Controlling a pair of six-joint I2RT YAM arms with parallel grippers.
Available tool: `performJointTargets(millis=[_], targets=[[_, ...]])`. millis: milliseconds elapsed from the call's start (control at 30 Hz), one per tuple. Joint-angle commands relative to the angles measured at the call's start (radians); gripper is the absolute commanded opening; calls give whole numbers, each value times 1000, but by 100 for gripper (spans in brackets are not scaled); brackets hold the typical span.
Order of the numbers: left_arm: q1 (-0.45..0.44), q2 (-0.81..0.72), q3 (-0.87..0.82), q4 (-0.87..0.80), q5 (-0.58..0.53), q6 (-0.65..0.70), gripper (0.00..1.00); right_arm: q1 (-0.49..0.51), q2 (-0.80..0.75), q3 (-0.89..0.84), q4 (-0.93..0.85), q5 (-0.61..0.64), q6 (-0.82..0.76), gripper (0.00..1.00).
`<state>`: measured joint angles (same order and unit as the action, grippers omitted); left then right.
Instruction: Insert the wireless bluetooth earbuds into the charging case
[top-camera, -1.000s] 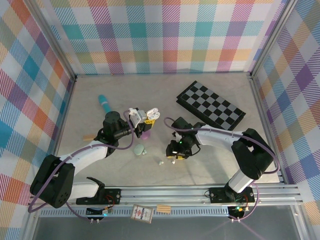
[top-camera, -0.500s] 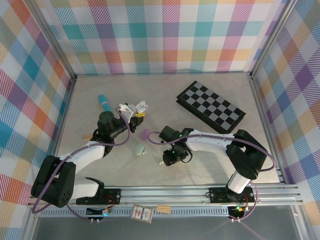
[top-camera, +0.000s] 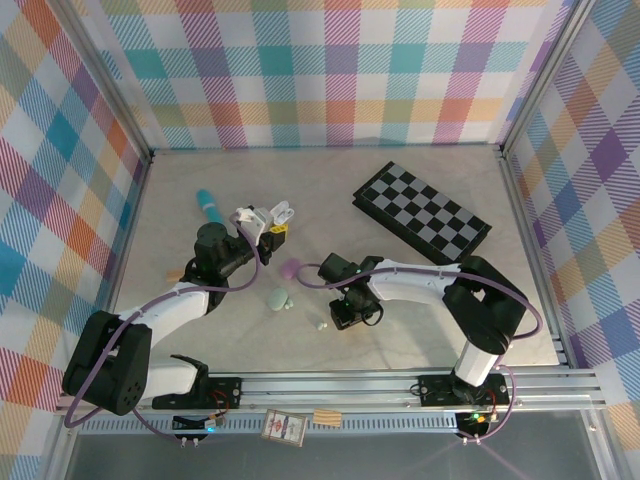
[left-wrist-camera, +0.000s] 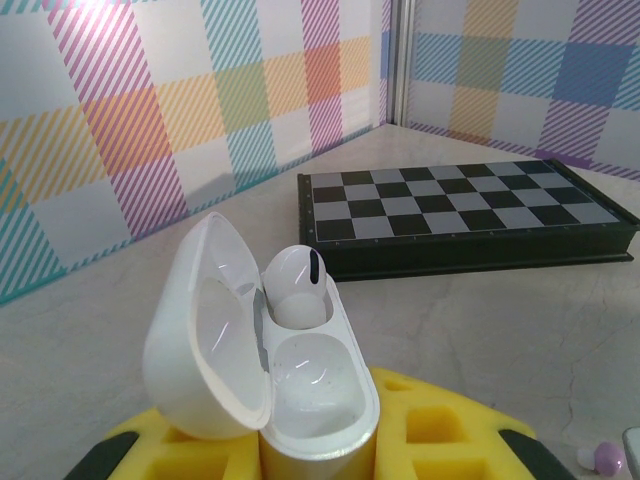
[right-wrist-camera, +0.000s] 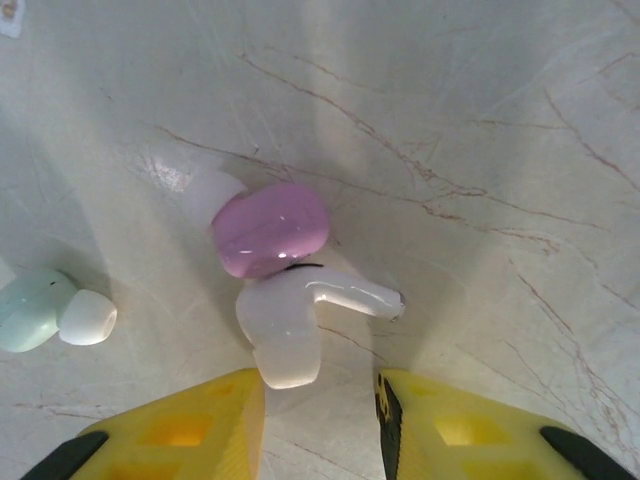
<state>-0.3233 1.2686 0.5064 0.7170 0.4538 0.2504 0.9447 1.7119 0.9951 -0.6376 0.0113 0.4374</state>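
- While the left gripper (left-wrist-camera: 318, 445) is clenched on the white charging case (left-wrist-camera: 300, 405), the case stands upright between its yellow fingers (left-wrist-camera: 455, 432) with the lid (left-wrist-camera: 200, 320) swung open to one side.
- One seated white earbud (left-wrist-camera: 297, 283) rests in the far socket of that case, and the near socket (left-wrist-camera: 315, 365) is bare.
- Seen from the top camera, the held case sits left of the table's (top-camera: 450, 320) centre, well apart from the right arm.
- The right gripper (right-wrist-camera: 318, 412) points down at the table with its jaws parted, and it grasps nothing.
- A loose white earbud (right-wrist-camera: 285, 330) lies on the table just ahead of that gap, stem pointing right. Its rounded end reaches in between the fingertips.
- I cannot tell whether the finger beside that rounded end touches it.
- A lilac earbud (right-wrist-camera: 272, 228) lies on the far side of the loose white one, touching it. Its pale tip (right-wrist-camera: 208, 192) faces away.
- A mint earbud (right-wrist-camera: 28, 310) with a white tip lies apart from those two, at the edge of the right wrist view.
- From above, a lilac case (top-camera: 292, 268) and a mint case (top-camera: 277, 298) lie on the table between the two arms.
- A folded chessboard (top-camera: 420, 210) lies toward the far right, and a teal object (top-camera: 208, 207) toward the far left.
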Motion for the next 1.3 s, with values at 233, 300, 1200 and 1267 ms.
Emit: performJointTargets(millis=[233, 300, 1200, 1267], targets=[[9, -16, -2, 37, 17, -6, 2, -81, -82, -22, -16, -6, 79, 36], [9, -18, -2, 37, 14, -5, 2, -85, -109, -23, 0, -15, 85, 37], [9, -17, -4, 41, 11, -5, 2, -136, -24, 54, -158, 32, 169, 32], [9, -16, -3, 41, 12, -4, 2, -156, -47, 48, -175, 60, 163, 31]])
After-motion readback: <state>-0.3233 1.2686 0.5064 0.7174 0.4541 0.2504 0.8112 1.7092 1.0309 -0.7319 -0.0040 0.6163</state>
